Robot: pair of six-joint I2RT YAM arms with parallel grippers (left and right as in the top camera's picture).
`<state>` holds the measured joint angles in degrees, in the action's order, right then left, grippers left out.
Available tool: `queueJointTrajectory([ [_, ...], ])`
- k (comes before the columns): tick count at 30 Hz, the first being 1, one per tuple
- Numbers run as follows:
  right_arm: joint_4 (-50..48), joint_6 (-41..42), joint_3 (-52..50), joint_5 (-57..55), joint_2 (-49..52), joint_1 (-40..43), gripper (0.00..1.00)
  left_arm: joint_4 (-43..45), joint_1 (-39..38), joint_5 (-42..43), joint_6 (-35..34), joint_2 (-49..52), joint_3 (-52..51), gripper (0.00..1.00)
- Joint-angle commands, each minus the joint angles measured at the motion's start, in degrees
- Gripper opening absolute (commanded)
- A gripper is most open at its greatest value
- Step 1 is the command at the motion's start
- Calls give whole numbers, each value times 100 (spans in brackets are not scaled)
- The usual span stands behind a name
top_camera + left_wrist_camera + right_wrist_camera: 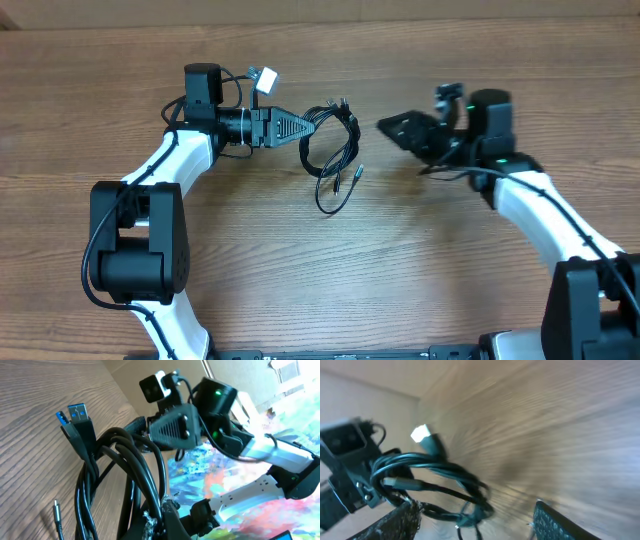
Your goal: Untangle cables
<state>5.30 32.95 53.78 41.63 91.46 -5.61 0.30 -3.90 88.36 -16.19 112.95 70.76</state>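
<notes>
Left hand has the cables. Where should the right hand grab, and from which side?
Grip the loose plug end on the cables' right, coming from the right hand's side. It sticks out clear of the loops, away from the left hand, so probably pulls free easiest.

Robotics lab, wooden table (pixel 400 285), robot arms (pixel 172 160)

A brown wood-grain bench (pixel 420 270) fills the overhead view, its grain running from 9 to 3 o'clock under even, soft light. A paler tan strip (pixel 320 8) runs along the 12 o'clock edge. In the left wrist view, a surface (pixel 210 475) splashed with pink, orange, blue and green lies beyond the bench edge toward 4 o'clock, with a plain beige wall (pixel 255 377) at 1 o'clock. In the blurred right wrist view, a pale wall (pixel 365 390) stands at 10 o'clock.
</notes>
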Motion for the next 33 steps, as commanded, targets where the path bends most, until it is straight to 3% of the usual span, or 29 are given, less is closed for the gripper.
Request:
queueJointTrajectory([
  [1, 516, -22, 50, 446, -2, 302, 71, 37, -81, 229, -52, 28, -11, 4],
  [8, 1810, -173, 42, 109, 2, 197, 61, 42, -337, 229, 302, 28, -13, 4],
  [14, 2037, -57, -240, -63, 7, -387, 32, 39, -374, 227, 446, 28, -17, 4],
  [20, 2076, 859, -417, -929, 7, -966, 15, 37, -372, 227, 487, 28, -17, 4],
  [28, 1561, 2240, -721, -2223, 7, -1904, 5, -4, -372, 229, 485, 28, -22, 4],
  [33, 896, 2378, -772, -2218, 7, -2181, 5, -24, -372, 229, 483, 28, -22, 4],
])
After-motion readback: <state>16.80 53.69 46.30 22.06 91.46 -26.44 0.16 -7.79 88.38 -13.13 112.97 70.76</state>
